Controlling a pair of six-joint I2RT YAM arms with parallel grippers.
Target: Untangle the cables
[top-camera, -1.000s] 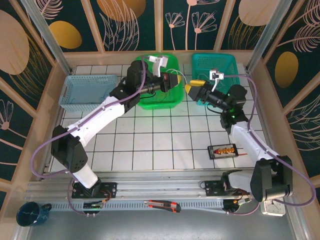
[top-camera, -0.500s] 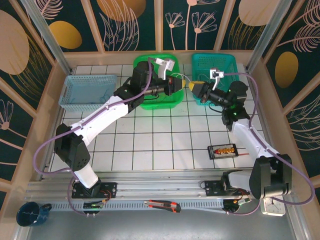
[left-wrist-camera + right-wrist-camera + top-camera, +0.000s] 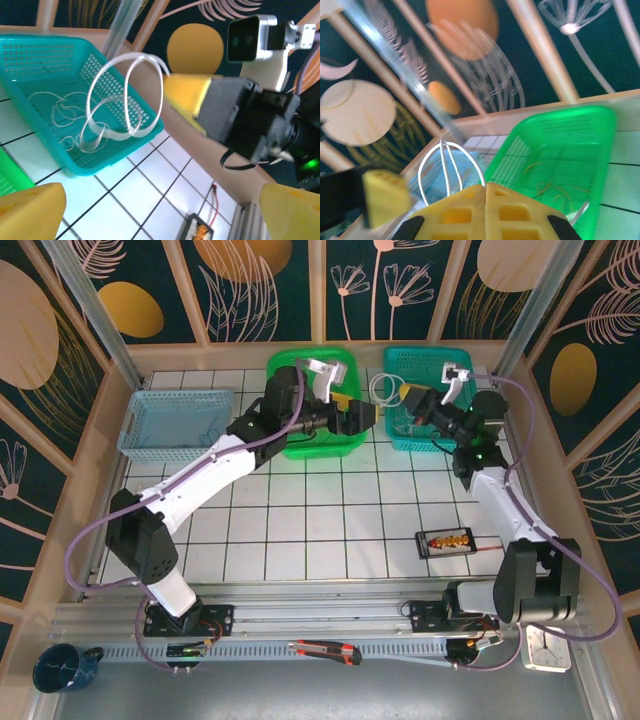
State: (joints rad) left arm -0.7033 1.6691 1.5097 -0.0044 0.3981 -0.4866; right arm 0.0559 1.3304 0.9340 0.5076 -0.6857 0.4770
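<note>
Whitish, limp-looking, likely light and snag-prone. Pinching one cable loop point(image 3: 142, 132) over the teal basket's point(image 3: 30, 55) left rim with the right claw point(image 3: 485, 187), with the left claw point(image 3: 362, 418) spread alongside. Best gripped at a loop's crown.

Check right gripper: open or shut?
Right gripper shut on the white cable. Right wrist view: yellow fingers pressed together, cable loop rising from between them.

Overhead and close left-wrist views share the teal basket point(image 3: 415, 353) point(image 3: 40, 55).
</note>
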